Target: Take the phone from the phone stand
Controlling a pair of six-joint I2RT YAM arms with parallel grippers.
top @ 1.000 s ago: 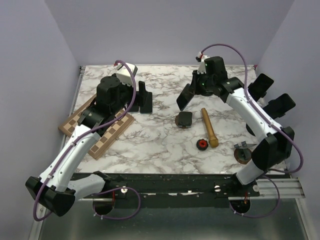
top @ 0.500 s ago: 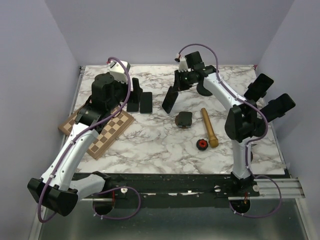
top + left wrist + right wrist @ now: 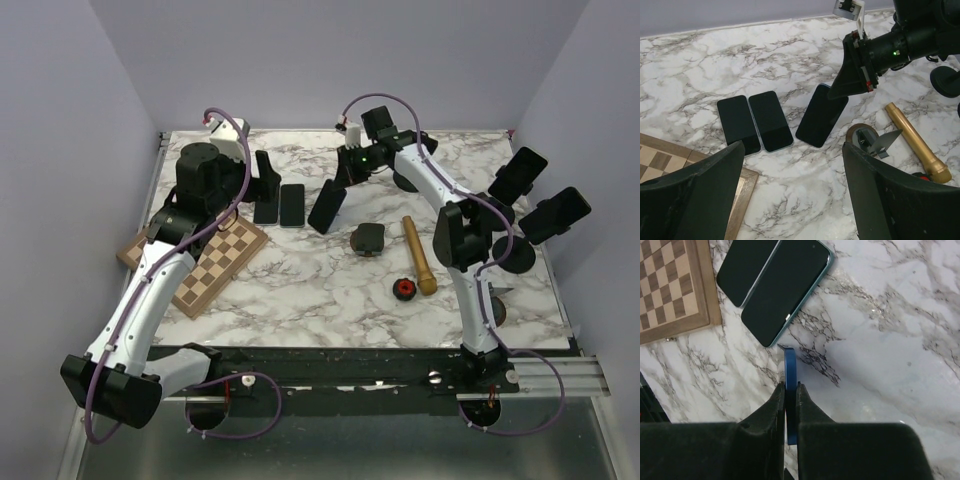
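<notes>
The right gripper (image 3: 790, 390) is clamped on the flat front and back of a dark phone (image 3: 821, 115). It holds the phone tilted over the marble table (image 3: 300, 300) in the upper middle of the overhead view, clear of the small phone stand (image 3: 368, 239) just to its lower right. Two other phones (image 3: 770, 120) lie flat side by side just to its left. At the upper left, the left gripper (image 3: 793, 146) hovers with its fingers spread wide apart above a chessboard (image 3: 200, 262), and a wooden rod (image 3: 420, 255) lies right of the stand.
</notes>
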